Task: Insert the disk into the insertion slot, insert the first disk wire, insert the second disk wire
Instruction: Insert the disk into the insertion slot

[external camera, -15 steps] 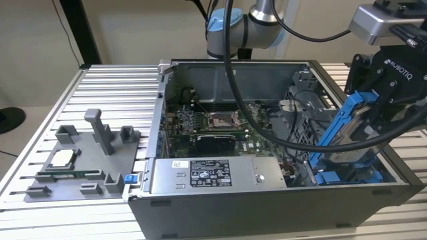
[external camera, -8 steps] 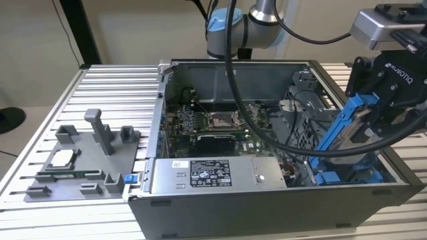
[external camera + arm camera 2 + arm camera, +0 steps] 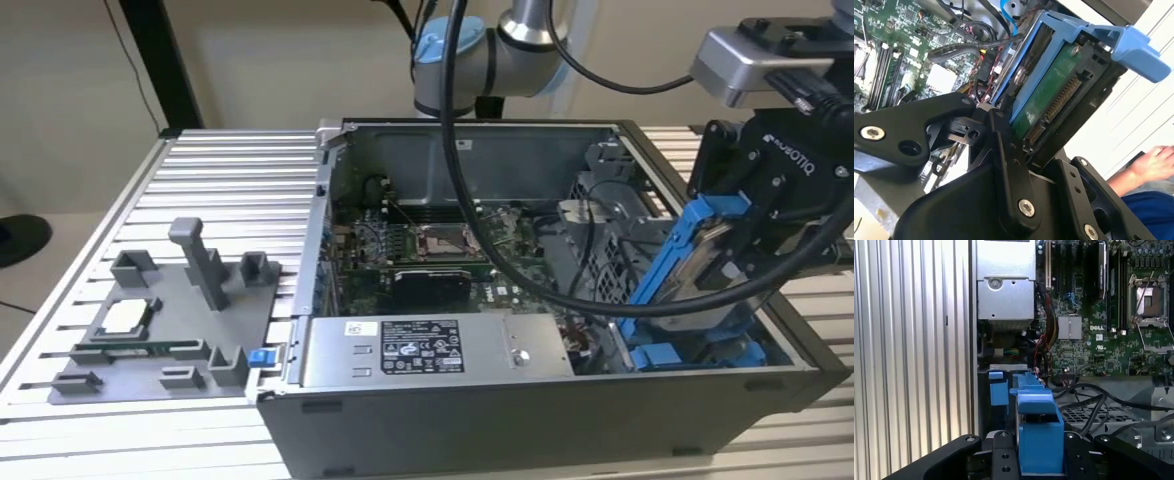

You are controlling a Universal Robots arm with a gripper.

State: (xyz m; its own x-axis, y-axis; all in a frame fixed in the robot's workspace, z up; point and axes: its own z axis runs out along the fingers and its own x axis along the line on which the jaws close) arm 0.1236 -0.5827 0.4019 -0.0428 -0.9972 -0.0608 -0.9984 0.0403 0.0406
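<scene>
Disk (image 3: 681, 265) clamped in hand (image 3: 1036, 135), held tilted just above insertion slot (image 3: 707, 350), not yet seated. Risk: w/ tilt uncorrected, carrier (image 3: 1094, 35) could be jammed on blue rails (image 3: 654, 358) or nearby wires (image 3: 1089, 395) pinched.

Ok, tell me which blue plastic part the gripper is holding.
The disk's blue carrier frame, tilted above the case in the gripper; the insertion slot's blue rails sit low inside it.

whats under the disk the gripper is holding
The disk, held tilted by the gripper, hangs over the blue-railed slot in a corner of the case. The slot's floor is hidden by the disk and the case wall.
</scene>
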